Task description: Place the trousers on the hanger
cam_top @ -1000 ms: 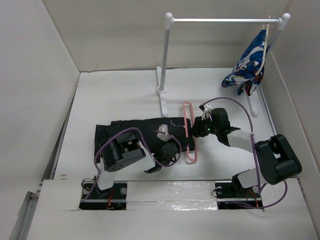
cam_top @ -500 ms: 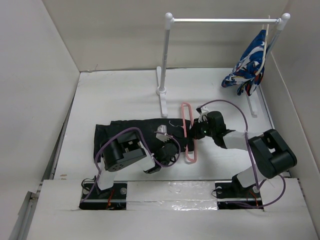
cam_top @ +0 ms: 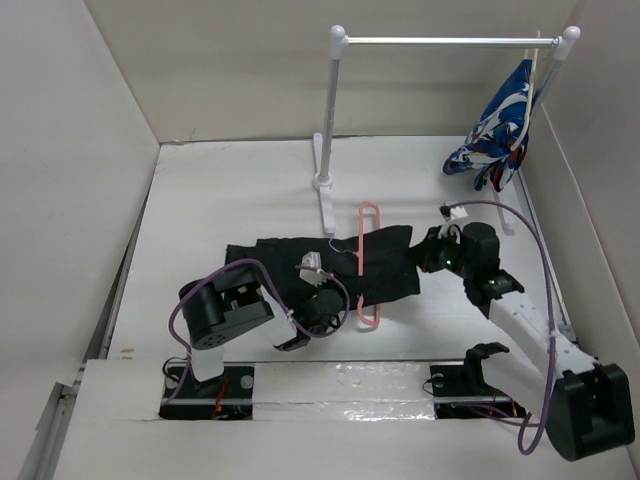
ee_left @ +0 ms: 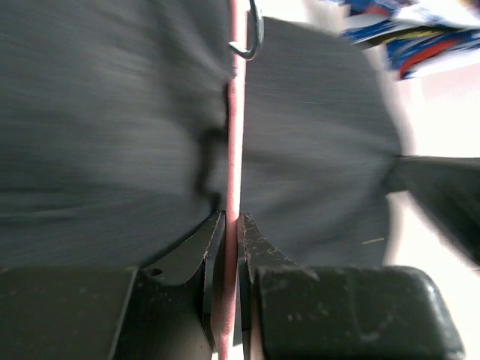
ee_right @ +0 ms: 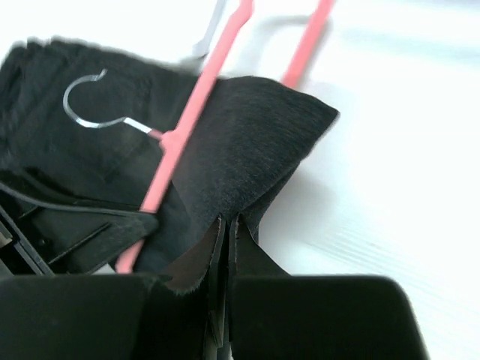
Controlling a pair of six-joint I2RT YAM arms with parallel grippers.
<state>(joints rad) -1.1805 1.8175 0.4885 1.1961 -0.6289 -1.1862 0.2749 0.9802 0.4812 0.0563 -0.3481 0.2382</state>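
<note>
The black trousers [cam_top: 300,265] lie flat across the table, threaded through the pink hanger [cam_top: 370,215], which lies across them near their right end. My left gripper [cam_top: 345,298] is shut on the hanger's pink bar [ee_left: 232,150], with its metal hook [ee_left: 251,37] ahead over the fabric [ee_left: 112,112]. My right gripper [cam_top: 420,258] is shut on the right edge of the trousers [ee_right: 247,135], lifting a fold of it. The right wrist view shows the hanger [ee_right: 187,127] and its hook [ee_right: 90,101] just behind that fold.
A white-and-silver rail stand [cam_top: 330,120] stands at the back. A blue-white-red patterned garment [cam_top: 500,125] hangs at the rail's right end. White walls close in the table on the left, back and right.
My right gripper has pulled the trousers' end to the right, through the hanger. The whole garment has slid right. The hanger and my left gripper have shifted slightly left.
</note>
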